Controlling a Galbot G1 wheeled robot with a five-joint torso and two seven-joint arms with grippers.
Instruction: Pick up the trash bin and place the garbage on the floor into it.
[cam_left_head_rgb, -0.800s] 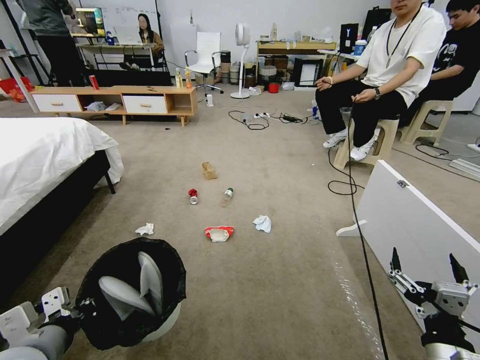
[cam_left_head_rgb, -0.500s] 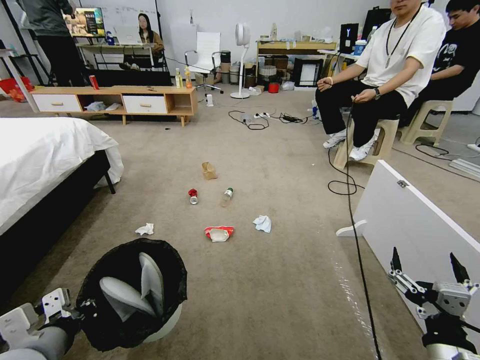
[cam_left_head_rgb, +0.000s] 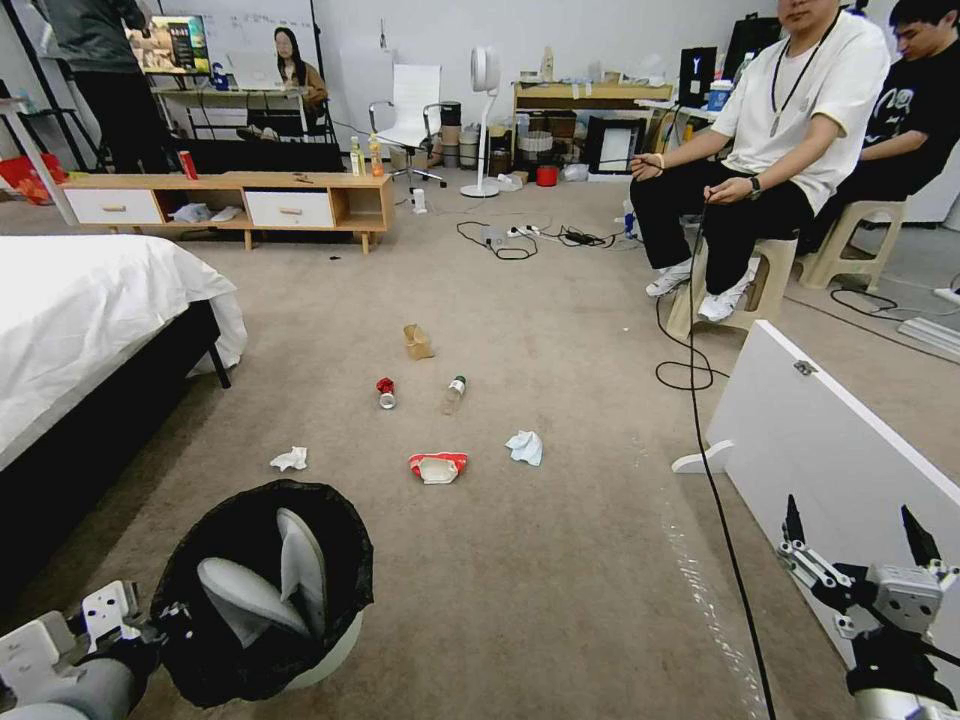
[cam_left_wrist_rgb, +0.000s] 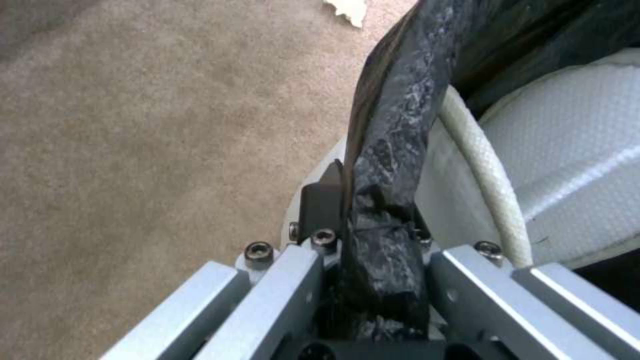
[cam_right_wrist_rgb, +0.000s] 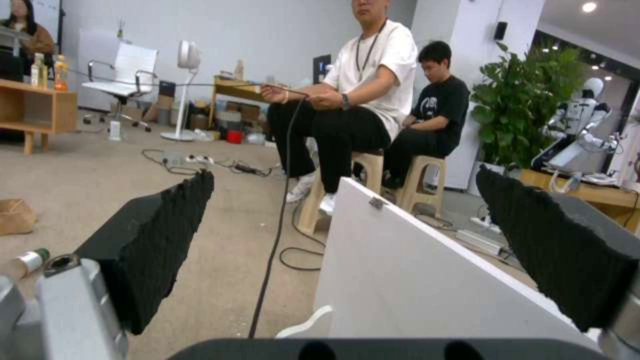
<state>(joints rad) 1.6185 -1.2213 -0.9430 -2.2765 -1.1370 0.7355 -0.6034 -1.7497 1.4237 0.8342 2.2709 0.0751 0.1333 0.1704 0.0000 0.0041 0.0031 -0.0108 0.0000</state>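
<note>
The small round white trash bin lined with crinkly black plastic (cam_left_head_rgb: 262, 590) sits low at the robot's left, mouth up to take litter; the left gripper (cam_left_wrist_rgb: 363, 235) pinches its bagged rim. Ahead on the beige carpet (cam_left_head_rgb: 560, 560) lie a crumpled white tissue (cam_left_head_rgb: 290, 459) and crushed red-and-white wrapper (cam_left_head_rgb: 438, 466). The right gripper (cam_left_head_rgb: 858, 535) hangs spread wide, ready.

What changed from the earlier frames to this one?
The left gripper, shut on the trash bin's bag rim, stayed in place, bin with it. The right gripper stayed open by the white board. The garbage stayed scattered on the floor.
</note>
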